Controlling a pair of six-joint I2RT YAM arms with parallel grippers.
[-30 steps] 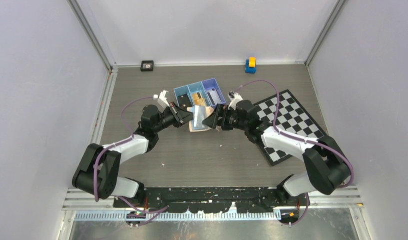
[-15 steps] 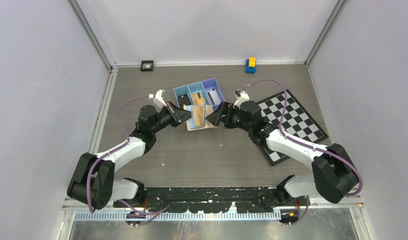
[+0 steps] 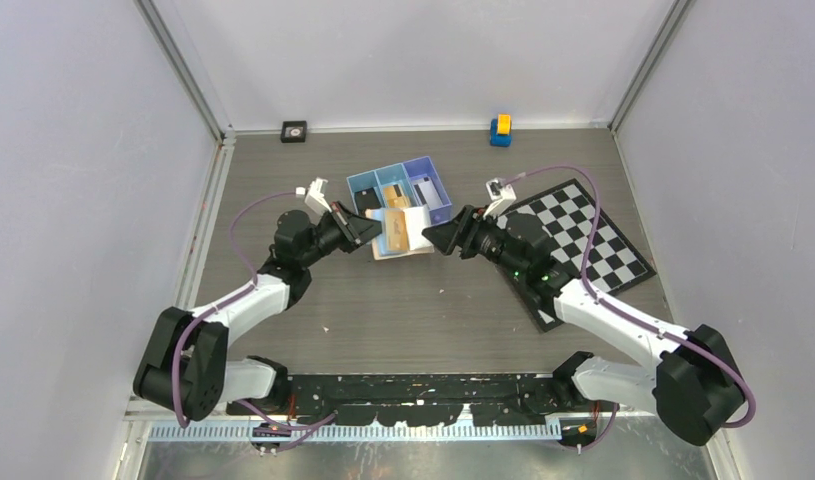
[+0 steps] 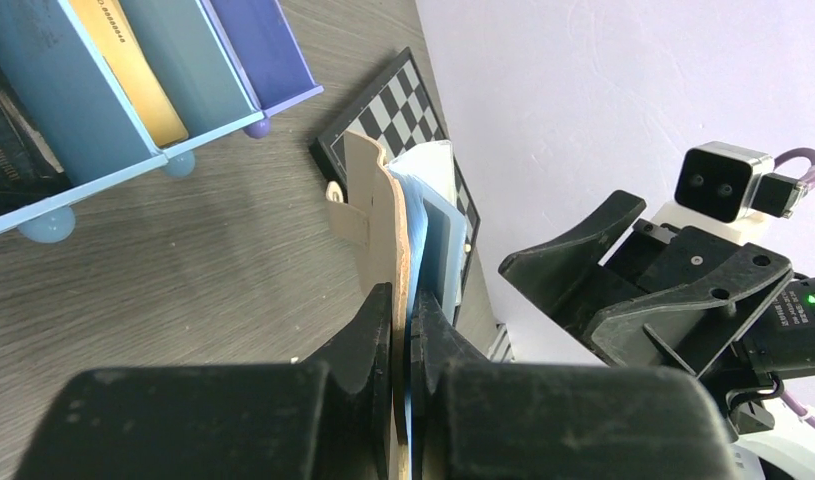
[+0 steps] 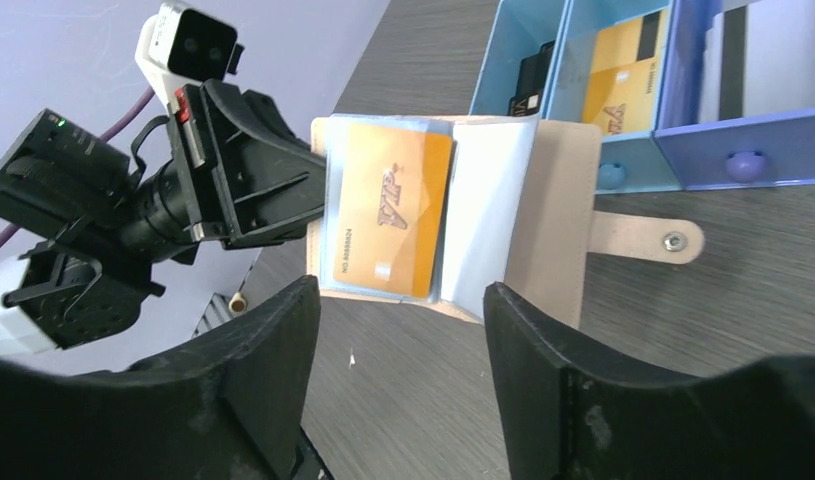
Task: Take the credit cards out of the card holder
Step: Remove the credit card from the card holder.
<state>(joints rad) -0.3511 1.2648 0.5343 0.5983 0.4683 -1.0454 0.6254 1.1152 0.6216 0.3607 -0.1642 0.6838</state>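
**Card holder point(image 5: 548, 225) and its surroundings.** The tan card holder is spread open and held on edge well above the worktop point(image 3: 383, 320). It sits about midway between the left and right edges, toward the far edge, on the near side of a blue tray point(image 3: 363, 184). Its pale-blue inner pockets face the right arm, and its snap tab point(image 5: 643, 238) points toward the tray. One orange card point(image 5: 388, 220) lies fully seated in a pocket; whether others sit behind it cannot be told.

The left fingers point(image 4: 368, 330) are pinched narrowly on one leaf of the card holder and carry it. The right fingers point(image 5: 273, 350) stand wide and empty just short of the open face, with the orange card framed between them.

The tray's three compartments already hold a black card point(image 5: 531, 85), a second orange card point(image 5: 623, 70) and a pale card point(image 5: 773, 50). A chequered mat point(image 3: 593, 240) lies toward the right edge.

**Step in hand (judged).** Most cards appear to be out, and the right arm is lined up to extract the orange one.

**Next move (judged).** The right fingers should advance to an exposed edge of the card. They should close on the card alone, not the pocket film, and draw it out along the pocket while the left grip holds firm.
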